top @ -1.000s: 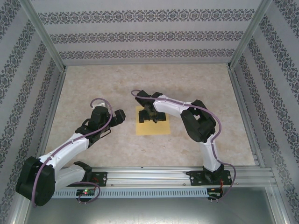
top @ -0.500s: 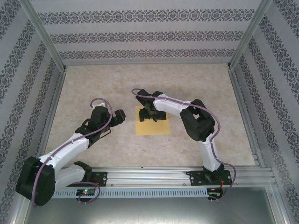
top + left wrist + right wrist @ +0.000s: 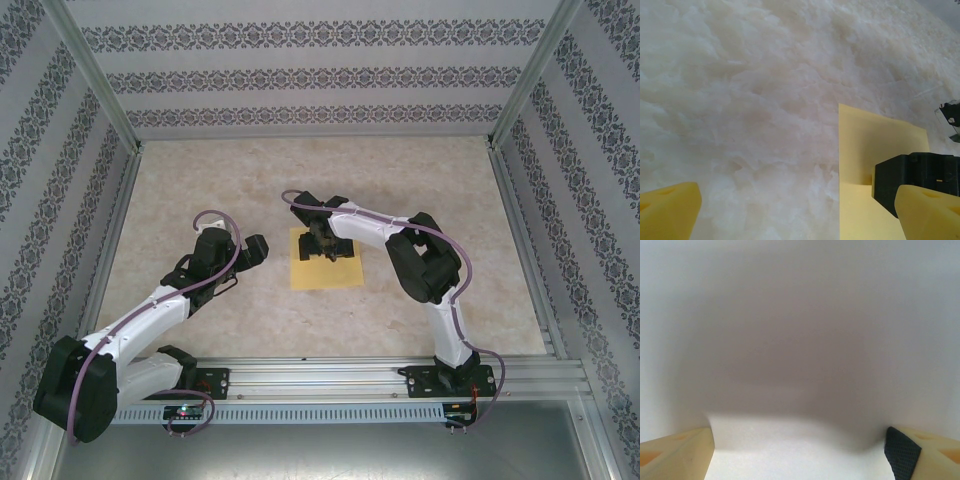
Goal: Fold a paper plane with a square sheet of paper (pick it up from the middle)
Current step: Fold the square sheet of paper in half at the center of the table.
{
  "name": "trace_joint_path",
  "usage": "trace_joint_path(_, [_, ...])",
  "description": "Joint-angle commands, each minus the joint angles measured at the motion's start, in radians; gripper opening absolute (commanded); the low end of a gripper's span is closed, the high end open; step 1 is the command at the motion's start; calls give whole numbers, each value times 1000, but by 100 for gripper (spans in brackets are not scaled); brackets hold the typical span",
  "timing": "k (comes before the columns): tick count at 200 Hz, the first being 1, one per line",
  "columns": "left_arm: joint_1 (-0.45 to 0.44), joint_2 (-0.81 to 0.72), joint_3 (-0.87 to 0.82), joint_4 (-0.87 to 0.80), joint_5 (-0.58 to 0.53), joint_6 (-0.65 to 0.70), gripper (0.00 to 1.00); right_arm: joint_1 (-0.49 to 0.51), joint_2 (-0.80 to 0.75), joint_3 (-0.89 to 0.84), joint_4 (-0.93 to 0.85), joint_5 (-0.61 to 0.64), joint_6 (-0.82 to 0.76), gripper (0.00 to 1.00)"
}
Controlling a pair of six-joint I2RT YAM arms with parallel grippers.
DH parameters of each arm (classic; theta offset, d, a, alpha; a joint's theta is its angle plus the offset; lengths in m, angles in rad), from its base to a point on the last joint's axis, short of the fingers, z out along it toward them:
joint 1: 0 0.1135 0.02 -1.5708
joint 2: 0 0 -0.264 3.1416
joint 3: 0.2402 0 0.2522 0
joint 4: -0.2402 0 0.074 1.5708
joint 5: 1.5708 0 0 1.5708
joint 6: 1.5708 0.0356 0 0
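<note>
Paper [image 3: 326,274] unmoved — right gripper [image 3: 322,248] shifted slightly over it, splayed; left gripper [image 3: 260,247] splayed too.

The overhead view is evenly and softly lit and sharp across the table [image 3: 200,180], with only faint shadows under the arms and no glare. The left wrist view is bright: the pale tabletop is nearly washed out, the square sheet of paper [image 3: 865,145] is vivid, and the left gripper's [image 3: 799,206] fingertips [image 3: 670,210] are soft. The right wrist view is a dim, unfocused grey haze with a brighter band along the bottom, but the right gripper's [image 3: 800,450] fingertips [image 3: 675,452] are fairly sharp.
</note>
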Motion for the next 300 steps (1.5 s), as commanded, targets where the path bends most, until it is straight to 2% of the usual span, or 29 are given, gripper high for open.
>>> trace_joint_path(1, [1, -13, 4, -32, -11, 16, 100, 28, 49, 19, -94, 102, 8, 94])
trace_joint_path(59, [1, -25, 45, -137, -28, 23, 100, 111, 81, 129, -191, 341, 89, 97])
trace_joint_path(112, [0, -50, 29, -168, -83, -32, 100, 125, 32, 122, -153, 360, 86, 97])
trace_joint_path(131, [0, -56, 32, -161, -70, -23, 100, 113, -16, 93, -109, 281, 94, 97])
trace_joint_path(143, [7, -57, 41, -148, -14, -11, 100, 100, -56, 68, -79, 236, 100, 97])
trace_joint_path(169, [104, -22, 124, -245, 211, -61, 100, 27, -153, -49, 75, -16, 122, 98])
trace_joint_path(175, [143, -7, 152, -278, 292, -59, 100, 12, -172, -79, 112, -69, 128, 97])
trace_joint_path(198, [265, 52, 218, -285, 650, -9, 100, -12, -219, -137, 178, -153, 141, 98])
trace_joint_path(213, [317, 105, 277, -368, 751, 5, 100, -18, -236, -154, 203, -191, 148, 98])
trace_joint_path(230, [350, 178, 344, -471, 807, -6, 100, -21, -254, -170, 221, -221, 152, 97])
trace_joint_path(252, [353, 234, 421, -593, 769, -4, 100, -28, -278, -197, 268, -278, 154, 98])
trace_joint_path(281, [355, 239, 441, -604, 722, -110, 100, -61, -303, -245, 360, -421, 198, 98])
trace_joint_path(300, [355, 243, 426, -552, 766, -188, 100, -83, -329, -279, 414, -484, 233, 98])
